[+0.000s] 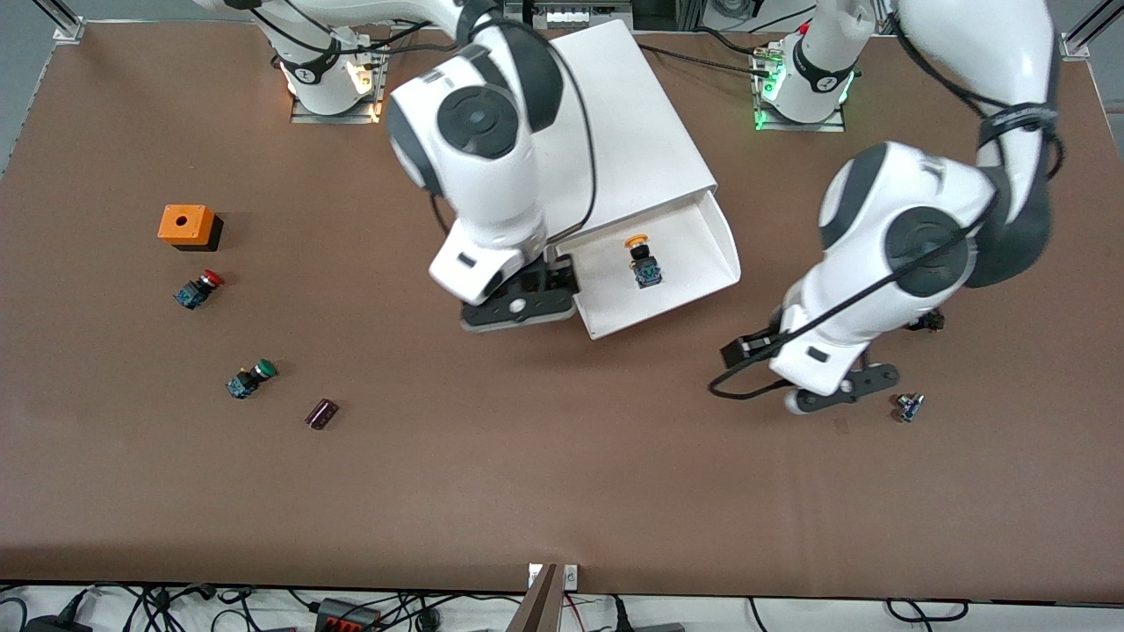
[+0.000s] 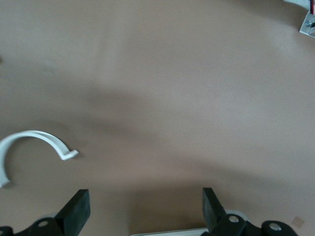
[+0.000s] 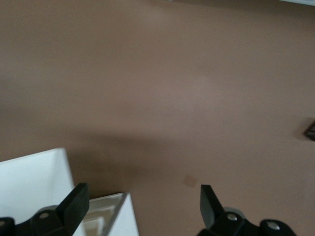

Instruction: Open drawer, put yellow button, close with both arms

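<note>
The right arm bends down so its right gripper (image 3: 140, 204), jaws spread and empty, hangs at the pulled-out drawer (image 1: 694, 263)'s corner. The yellow button (image 1: 644, 261) lies inside that drawer. The left gripper (image 2: 142, 209), also open, hovers high over bare tabletop (image 1: 544, 474) toward the left arm's end.

A brown table (image 1: 562, 491) fills the view under even light. Grey floor shows past its corners, and black cables (image 1: 176, 606) lie along its nearer edge.

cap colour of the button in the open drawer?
Yellow-orange cap on the button, black-and-blue body; front view shows it best.
</note>
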